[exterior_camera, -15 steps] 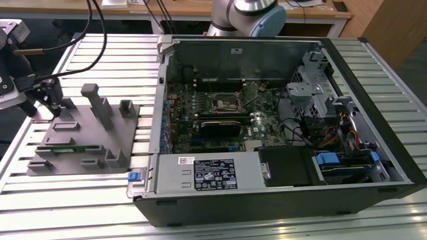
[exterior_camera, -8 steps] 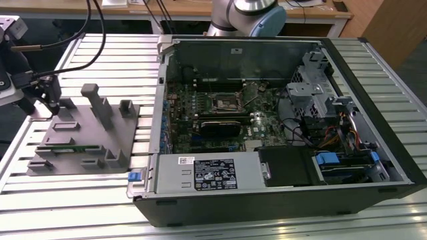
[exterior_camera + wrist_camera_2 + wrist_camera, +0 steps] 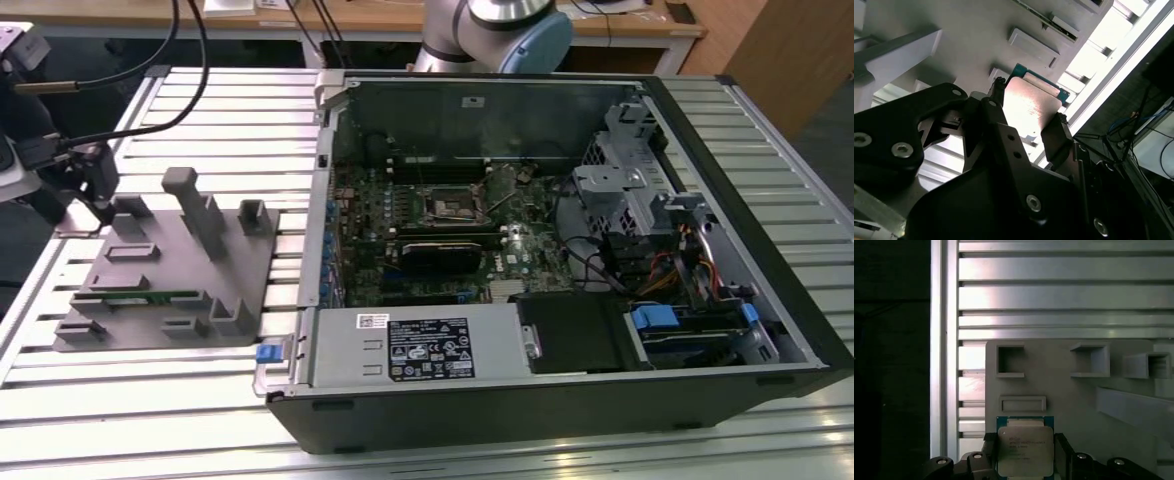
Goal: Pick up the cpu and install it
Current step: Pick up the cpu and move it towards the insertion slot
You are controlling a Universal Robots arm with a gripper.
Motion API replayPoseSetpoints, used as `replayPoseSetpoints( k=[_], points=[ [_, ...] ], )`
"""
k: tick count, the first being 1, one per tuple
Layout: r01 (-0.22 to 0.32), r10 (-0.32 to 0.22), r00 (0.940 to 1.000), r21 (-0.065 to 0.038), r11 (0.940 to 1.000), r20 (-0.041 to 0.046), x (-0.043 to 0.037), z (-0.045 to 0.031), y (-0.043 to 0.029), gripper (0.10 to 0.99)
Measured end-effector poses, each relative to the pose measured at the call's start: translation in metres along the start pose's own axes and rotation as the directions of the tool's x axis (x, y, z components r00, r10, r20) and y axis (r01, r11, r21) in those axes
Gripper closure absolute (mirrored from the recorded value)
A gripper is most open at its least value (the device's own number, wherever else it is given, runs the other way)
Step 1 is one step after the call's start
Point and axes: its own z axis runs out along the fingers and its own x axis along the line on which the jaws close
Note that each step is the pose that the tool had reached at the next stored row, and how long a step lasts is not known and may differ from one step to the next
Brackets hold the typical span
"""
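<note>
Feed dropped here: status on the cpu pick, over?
Gripper shut on the cpu. Chip at the grey fixture tray, outside the computer case. No obstruction seen.

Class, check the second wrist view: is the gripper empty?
No, the gripper has the cpu clamped between its two fingers, above the grey fixture.

In the first wrist view the picture's edge cuts off the side of the cpu (image 3: 1025,450) nearest the wrist, along with most of the gripper (image 3: 1025,454) clamped on it. In the second wrist view the gripper's (image 3: 1029,106) black body hides that same part of the cpu (image 3: 1031,102), and glare washes out its metal top. In the exterior view we lose the arm (image 3: 487,30) past the left edge. The thin green strip (image 3: 150,295) in the grey fixture (image 3: 160,265) is too small for us to tell.
</note>
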Motion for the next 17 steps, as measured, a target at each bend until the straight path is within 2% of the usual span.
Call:
replayPoseSetpoints(
  k=[17],
  points=[
    [0.000,0.000,1.0000,0.000,1.0000,0.0000,-0.0001,-0.0190,0.0017,0.541]
  ],
)
